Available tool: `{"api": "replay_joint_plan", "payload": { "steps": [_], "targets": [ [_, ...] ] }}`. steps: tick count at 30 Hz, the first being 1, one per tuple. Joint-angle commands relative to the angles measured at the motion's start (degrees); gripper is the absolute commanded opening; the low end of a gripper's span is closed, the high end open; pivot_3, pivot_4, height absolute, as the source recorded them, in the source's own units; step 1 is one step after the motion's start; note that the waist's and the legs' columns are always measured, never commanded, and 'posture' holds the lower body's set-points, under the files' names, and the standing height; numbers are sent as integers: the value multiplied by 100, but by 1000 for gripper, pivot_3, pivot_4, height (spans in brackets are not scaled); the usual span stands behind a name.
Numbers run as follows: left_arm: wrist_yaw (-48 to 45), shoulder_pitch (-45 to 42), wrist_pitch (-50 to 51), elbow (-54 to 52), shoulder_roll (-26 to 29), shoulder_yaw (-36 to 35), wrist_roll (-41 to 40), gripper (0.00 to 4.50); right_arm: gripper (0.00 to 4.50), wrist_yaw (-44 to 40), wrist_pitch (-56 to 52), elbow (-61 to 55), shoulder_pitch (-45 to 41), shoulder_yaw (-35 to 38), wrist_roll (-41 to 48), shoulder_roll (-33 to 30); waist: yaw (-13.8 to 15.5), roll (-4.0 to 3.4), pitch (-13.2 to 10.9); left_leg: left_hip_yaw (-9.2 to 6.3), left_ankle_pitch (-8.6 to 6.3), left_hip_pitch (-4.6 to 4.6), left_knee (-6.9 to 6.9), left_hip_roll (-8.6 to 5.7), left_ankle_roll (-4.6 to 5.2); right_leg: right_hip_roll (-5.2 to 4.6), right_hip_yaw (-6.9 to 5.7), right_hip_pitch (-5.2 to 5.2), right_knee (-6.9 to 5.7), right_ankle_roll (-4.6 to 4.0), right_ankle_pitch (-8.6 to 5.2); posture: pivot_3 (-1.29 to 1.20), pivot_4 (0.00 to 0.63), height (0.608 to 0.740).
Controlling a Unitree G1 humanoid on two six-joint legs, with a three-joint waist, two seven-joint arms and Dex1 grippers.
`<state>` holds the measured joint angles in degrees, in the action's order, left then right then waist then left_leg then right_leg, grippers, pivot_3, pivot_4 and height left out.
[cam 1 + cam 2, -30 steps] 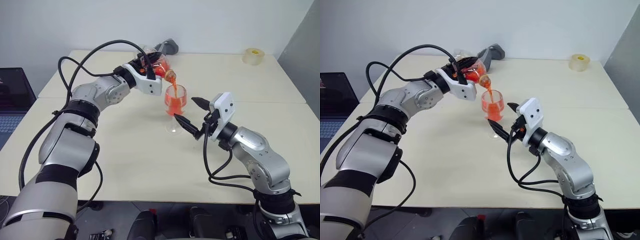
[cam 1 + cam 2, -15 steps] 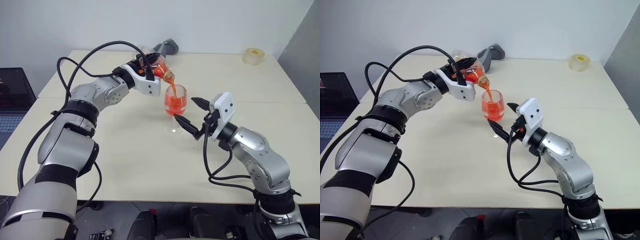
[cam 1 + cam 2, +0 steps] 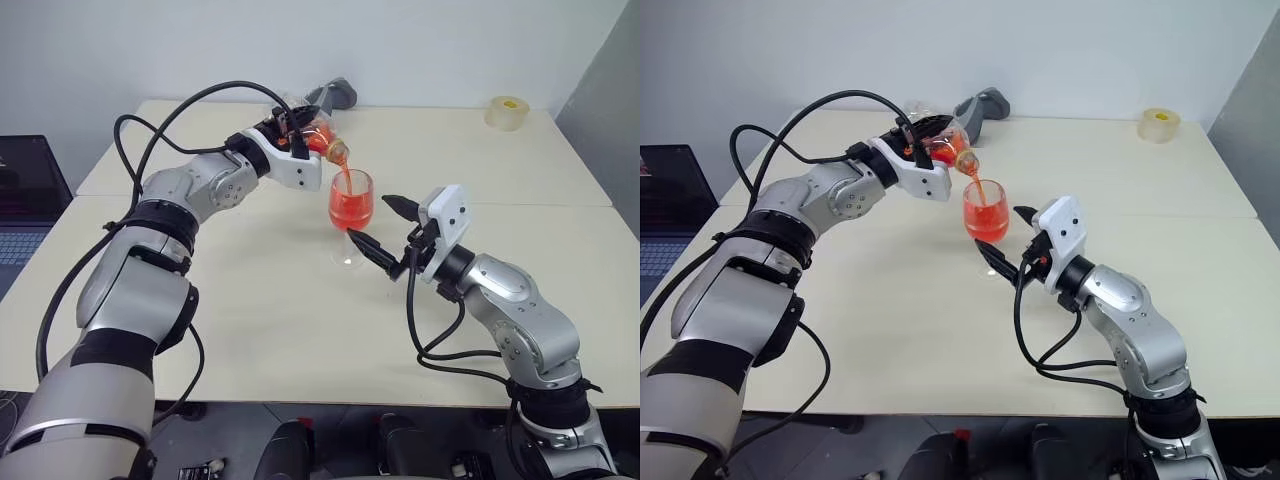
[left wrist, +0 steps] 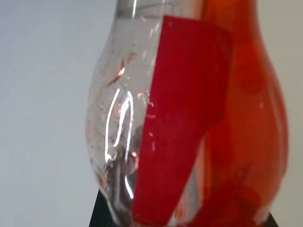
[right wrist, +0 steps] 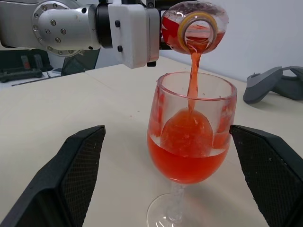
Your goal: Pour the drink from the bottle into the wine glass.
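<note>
The glass (image 3: 351, 215) stands upright on the desk (image 3: 300, 320), just in front of the right pincer (image 3: 383, 230), its bowl just beyond the tips of the two spread fingers without touching either. That pincer gapes wide and holds nothing. Above the rim, the left pincer (image 3: 297, 133) is clamped on the bottle (image 3: 322, 140), tipped mouth-down. A thin stream of red-orange drink (image 5: 187, 151) falls into the bowl, which is partly full.
</note>
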<state>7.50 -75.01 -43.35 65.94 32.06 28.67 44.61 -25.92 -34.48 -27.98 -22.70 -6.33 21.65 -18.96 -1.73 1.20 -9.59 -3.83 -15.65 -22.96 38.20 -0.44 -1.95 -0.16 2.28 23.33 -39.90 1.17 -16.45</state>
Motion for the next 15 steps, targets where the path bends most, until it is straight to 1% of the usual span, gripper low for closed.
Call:
{"api": "replay_joint_plan", "payload": {
  "steps": [1,4,7,12,15],
  "targets": [
    [-350,-44,-51,-130,-60,-362,-539,900,4500,-25,93,-203,-40,44,69,35,0,0,0,0,0,0,0,0,0,0,0,0,0,0,0,0,150,740],
    [-796,85,-51,-201,-161,-578,-980,900,4500,-55,119,-181,-58,33,55,31,-4,0,0,0,0,0,0,0,0,0,1,0,-1,0,0,0,150,740],
    [-1367,288,118,-315,-291,-983,-1644,900,4500,-119,148,-173,-73,32,61,1,-7,0,0,0,1,1,1,1,-1,0,0,0,-2,0,0,0,150,740],
    [-2193,743,985,-712,-483,-1880,-2892,900,4500,-371,167,-241,-60,93,127,-179,-13,0,0,-2,1,0,4,2,-2,0,-1,0,-3,0,0,0,150,740],
    [-2491,1149,1670,-1157,-583,-2395,-3567,900,4500,-709,40,-420,48,199,395,-427,-14,0,0,-2,1,1,7,2,-2,0,1,0,-4,0,0,0,150,740]
  ]
}}
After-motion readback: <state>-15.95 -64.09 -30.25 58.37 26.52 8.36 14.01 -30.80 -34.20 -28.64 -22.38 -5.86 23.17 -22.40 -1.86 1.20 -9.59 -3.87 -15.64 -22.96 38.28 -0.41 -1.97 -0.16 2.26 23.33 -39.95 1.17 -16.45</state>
